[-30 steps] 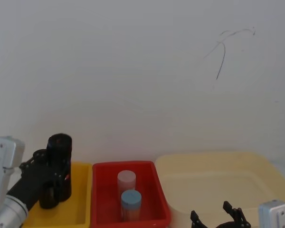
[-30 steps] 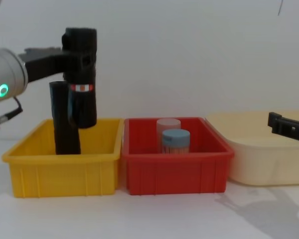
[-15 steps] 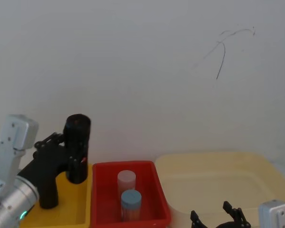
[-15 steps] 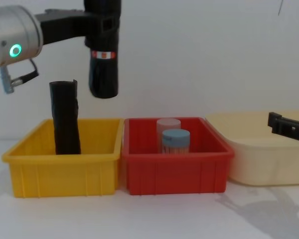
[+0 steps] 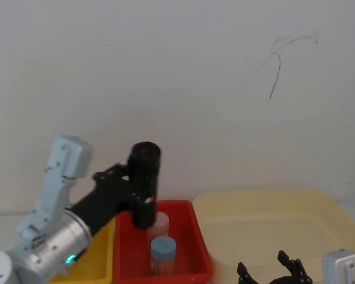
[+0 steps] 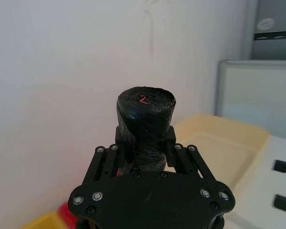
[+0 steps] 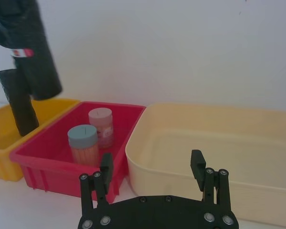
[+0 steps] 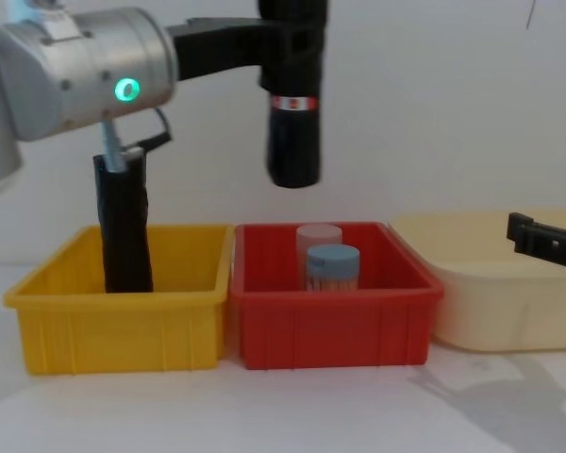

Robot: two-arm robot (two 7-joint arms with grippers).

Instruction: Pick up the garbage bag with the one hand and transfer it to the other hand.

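My left gripper is clenching its jaws on the garbage bag, gripping above the red-and-white band and holding it upright in the air over the red bin. My right gripper is hanging low with its jaws released and spread, near the cream tub.

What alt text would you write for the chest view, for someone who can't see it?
The left hand holds the garbage bag, a black roll with a red and white band, upright in the air above the red bin with two jars. A plain black roll stands in the yellow bin; the right hand is at the cream tub.
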